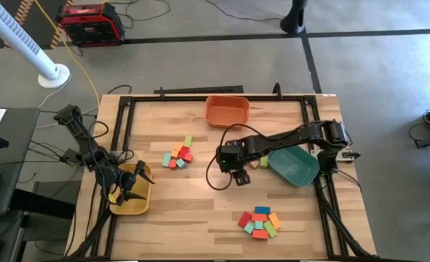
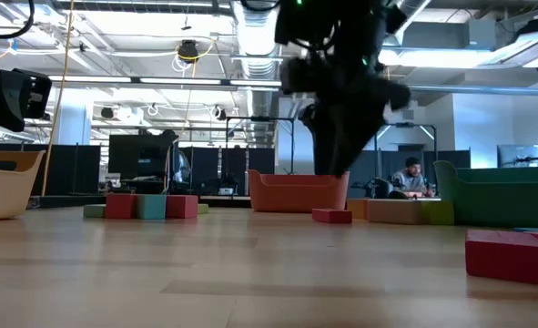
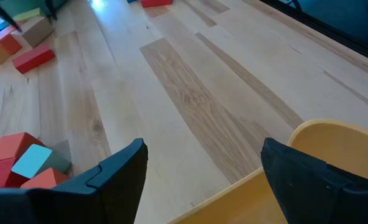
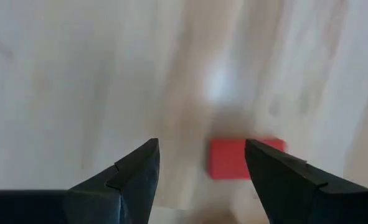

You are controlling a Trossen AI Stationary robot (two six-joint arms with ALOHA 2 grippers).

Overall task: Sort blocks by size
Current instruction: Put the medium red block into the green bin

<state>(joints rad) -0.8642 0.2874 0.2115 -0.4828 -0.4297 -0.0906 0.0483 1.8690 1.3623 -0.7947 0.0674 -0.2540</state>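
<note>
Wooden table [image 1: 200, 211], seen from above, w/ black rails along its edges. Two dark arms reach in: right arm stretches from the right rail toward table centre; left arm sits at the left edge.

Trays: green tray [image 1: 296, 166] at right, partly under the right arm; orange tray [image 1: 227, 110] at the far edge, centre; yellow tray [image 1: 131, 191] at the left edge.

Right gripper [image 1: 239, 177] hangs above the boards near centre, fingers spread, gripping nothing. Left gripper [image 1: 127, 191] waits over the yellow tray, fingers wide apart, nothing between them; tray rim shows just beyond them in the wrist view.

Blocks: one cluster [image 1: 179, 155] left of centre (red, orange, green, blue); a second cluster [image 1: 260, 220] near the front edge, right of centre. A single red block [image 4: 246, 158] lies flat on the wood directly beneath the right gripper, partly behind one finger, not touched. A pale yellow-green block [image 1: 264, 162] lies just beside the green tray.
</note>
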